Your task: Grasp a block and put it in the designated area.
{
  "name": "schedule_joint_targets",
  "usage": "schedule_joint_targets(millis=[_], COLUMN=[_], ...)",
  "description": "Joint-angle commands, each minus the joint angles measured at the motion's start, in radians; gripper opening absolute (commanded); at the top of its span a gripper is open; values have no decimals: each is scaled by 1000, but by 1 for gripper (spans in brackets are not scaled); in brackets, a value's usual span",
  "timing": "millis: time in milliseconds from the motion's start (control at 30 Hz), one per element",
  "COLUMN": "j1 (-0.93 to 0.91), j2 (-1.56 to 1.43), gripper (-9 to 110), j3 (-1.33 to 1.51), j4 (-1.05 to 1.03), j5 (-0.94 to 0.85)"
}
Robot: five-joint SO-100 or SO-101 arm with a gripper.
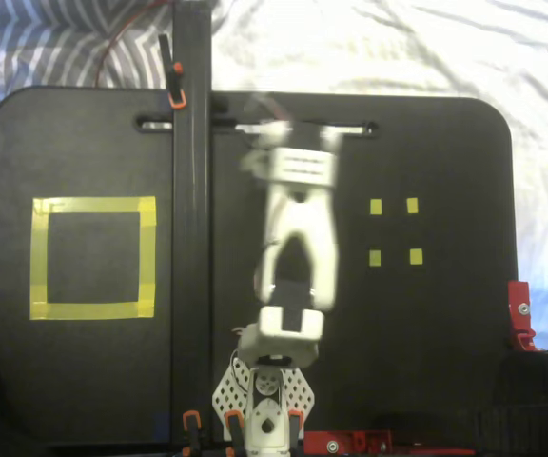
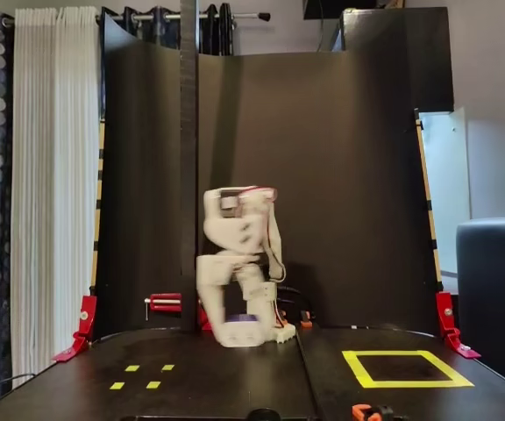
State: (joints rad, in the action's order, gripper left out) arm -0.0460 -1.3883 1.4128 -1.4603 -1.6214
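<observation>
Your arm (image 1: 293, 238) mid-counter (image 1: 445, 362); designated area (image 1: 36, 257) far left in top-down fixed view, four small tape squares (image 1: 394, 230) right of arm, apart.

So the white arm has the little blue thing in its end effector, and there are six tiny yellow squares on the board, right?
Not six: the top-down fixed view shows four tiny yellow squares. The rest holds: in the front fixed view, the blue block sits in the white arm's end effector, off the table.
</observation>
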Motion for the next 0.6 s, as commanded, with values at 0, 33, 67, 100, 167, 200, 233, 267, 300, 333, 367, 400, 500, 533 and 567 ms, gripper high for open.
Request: schedule_joint_targets(millis=[0,33,67,100,167,200,233,267,300,333,367,400,500,533,567], j1=[71,97,123,152,209,236,264,293,319,345,371,396,471,497,520], j2=[-64,-64,-64,-64,-63,-63,-63,-63,-63,-63,-63,-63,-61,-61,-61], gripper=[24,24,24,24,24,24,24,24,24,24,24,24,24,24,24], j3=[-21,-21,-21,-21,-21,-21,-21,-21,-21,-21,-21,-21,-21,-21,-21], j4=[-25,-26,-28,-28,-28,-31,-35,-41,-43,-48,-54,-58,-77,-81,-87], j5=[49,75,100,127,178,202,224,244,268,291,313,336,399,419,436])
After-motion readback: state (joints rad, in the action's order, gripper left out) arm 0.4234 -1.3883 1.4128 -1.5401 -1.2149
